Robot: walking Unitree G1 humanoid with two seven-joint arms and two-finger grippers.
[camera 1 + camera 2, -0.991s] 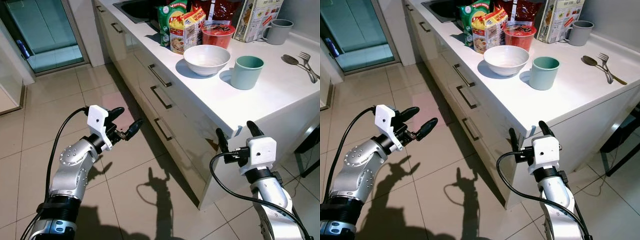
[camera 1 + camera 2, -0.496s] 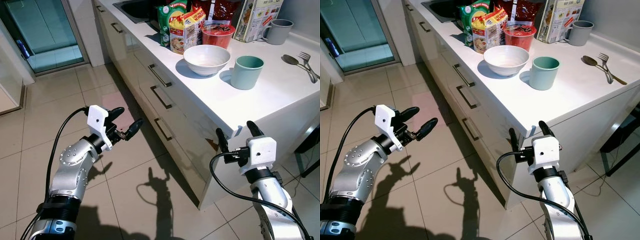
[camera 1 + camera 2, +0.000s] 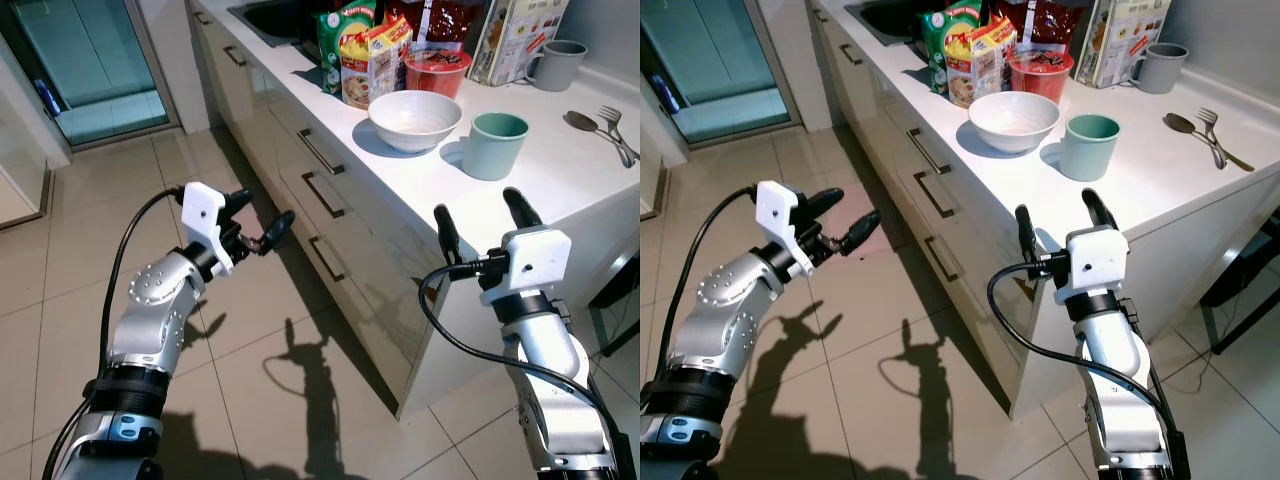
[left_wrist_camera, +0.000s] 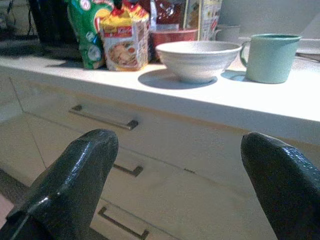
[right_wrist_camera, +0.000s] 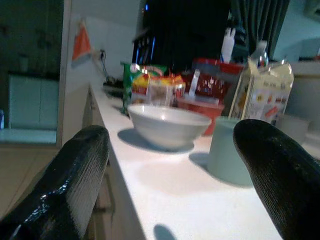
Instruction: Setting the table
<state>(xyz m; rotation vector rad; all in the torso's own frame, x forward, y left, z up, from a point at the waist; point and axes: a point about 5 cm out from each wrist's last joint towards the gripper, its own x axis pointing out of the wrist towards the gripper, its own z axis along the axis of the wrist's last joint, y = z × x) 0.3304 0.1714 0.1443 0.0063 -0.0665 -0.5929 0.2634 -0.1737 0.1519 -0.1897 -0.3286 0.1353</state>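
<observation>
Both pincers, left (image 3: 258,221) and right (image 3: 482,214), fingers apart and empty, beside the desk (image 3: 560,170) front edge carrying bowl (image 3: 414,119) and green mug (image 3: 493,144).

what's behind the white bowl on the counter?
Behind the white bowl stand a red tub, a yellow noodle packet and a green bag. The tub's lower part is hidden by the bowl.
</observation>
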